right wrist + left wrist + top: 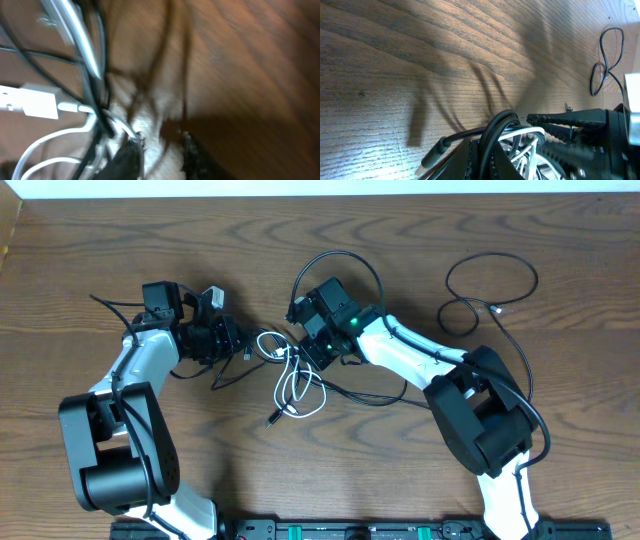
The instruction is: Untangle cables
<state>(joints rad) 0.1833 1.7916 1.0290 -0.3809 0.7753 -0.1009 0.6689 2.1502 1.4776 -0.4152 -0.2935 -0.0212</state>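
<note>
A tangle of cables lies between my grippers: a looped white cable and thin black cables crossing it. My left gripper is at the tangle's left edge. In the left wrist view it is shut on a black cable that arches up between its fingers, with the white cable just behind. My right gripper is at the tangle's upper right. In the blurred right wrist view it has a gap between its fingers with the white cable running into it by the left finger. The white plug and black strands lie to its left.
Another black cable lies in loose loops at the back right, apart from the tangle; it also shows in the left wrist view. Both arm bases stand at the front of the wooden table.
</note>
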